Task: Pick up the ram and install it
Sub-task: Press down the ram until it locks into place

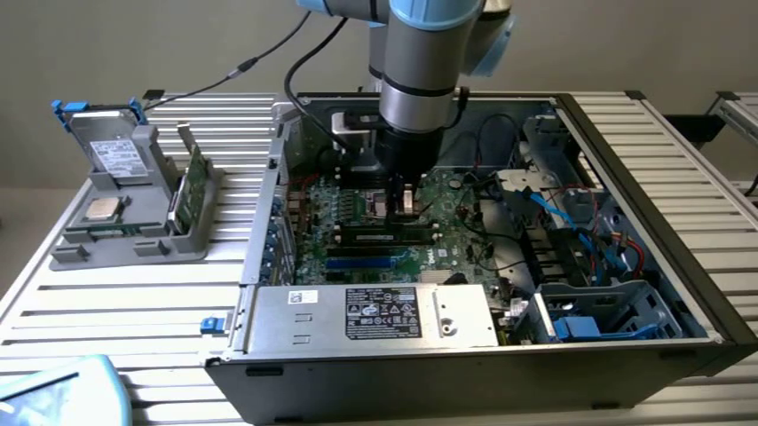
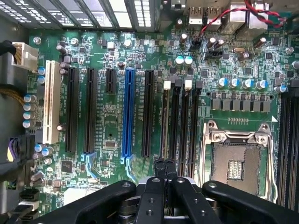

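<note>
At the near edge of the counter [image 1: 142,311] stands the open computer case [image 1: 663,266], with the silver power supply [image 1: 367,312] along its front wall. Behind that lies the green motherboard [image 1: 355,244], and over it hangs the tool [image 1: 400,202], fingers pressed together with nothing visibly between them. In the wrist view the tool [image 2: 164,164] sits with its tips just above the near ends of the black memory slots [image 2: 180,121], which run side by side between the blue expansion slot [image 2: 129,112] and the empty processor socket [image 2: 236,158].

Farther toward the exterior view's left, outside the case, a grey parts holder [image 1: 130,240] rests on the counter. A green expansion card stands in it on edge, tilted slightly, its long axis running away from the near counter edge toward the far edge. It lies well apart from the tool, with the case's side wall between them, so the one arm is over the board and not at the card. My reading: the ram is already picked up and in its slot. The grey drive [image 1: 116,153] and the silver processor [image 1: 102,209] share the holder.
</note>
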You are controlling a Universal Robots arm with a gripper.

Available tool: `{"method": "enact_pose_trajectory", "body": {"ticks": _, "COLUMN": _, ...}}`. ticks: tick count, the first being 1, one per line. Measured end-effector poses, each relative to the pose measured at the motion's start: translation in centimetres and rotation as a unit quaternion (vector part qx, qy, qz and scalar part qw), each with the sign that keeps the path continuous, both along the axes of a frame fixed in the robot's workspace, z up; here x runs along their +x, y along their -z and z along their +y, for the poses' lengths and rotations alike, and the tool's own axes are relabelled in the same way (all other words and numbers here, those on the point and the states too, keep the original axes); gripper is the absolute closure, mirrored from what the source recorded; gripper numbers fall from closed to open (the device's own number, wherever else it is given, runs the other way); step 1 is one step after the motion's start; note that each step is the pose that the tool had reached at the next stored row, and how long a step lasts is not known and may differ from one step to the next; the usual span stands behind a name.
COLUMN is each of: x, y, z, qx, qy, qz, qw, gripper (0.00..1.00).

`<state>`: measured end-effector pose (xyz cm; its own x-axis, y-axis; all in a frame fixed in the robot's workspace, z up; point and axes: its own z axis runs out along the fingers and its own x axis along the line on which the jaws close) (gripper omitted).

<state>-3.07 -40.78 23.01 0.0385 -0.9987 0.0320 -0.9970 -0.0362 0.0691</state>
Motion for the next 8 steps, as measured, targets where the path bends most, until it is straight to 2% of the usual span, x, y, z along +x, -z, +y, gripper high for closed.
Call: {"method": "enact_pose_trajectory", "body": {"ticks": 8, "x": -0.02, "y": 0.67, "z": -0.01, "qx": -0.0003, "qy": 0.0, "qz": -0.0006, "qw": 1.0, "gripper": 0.89}}
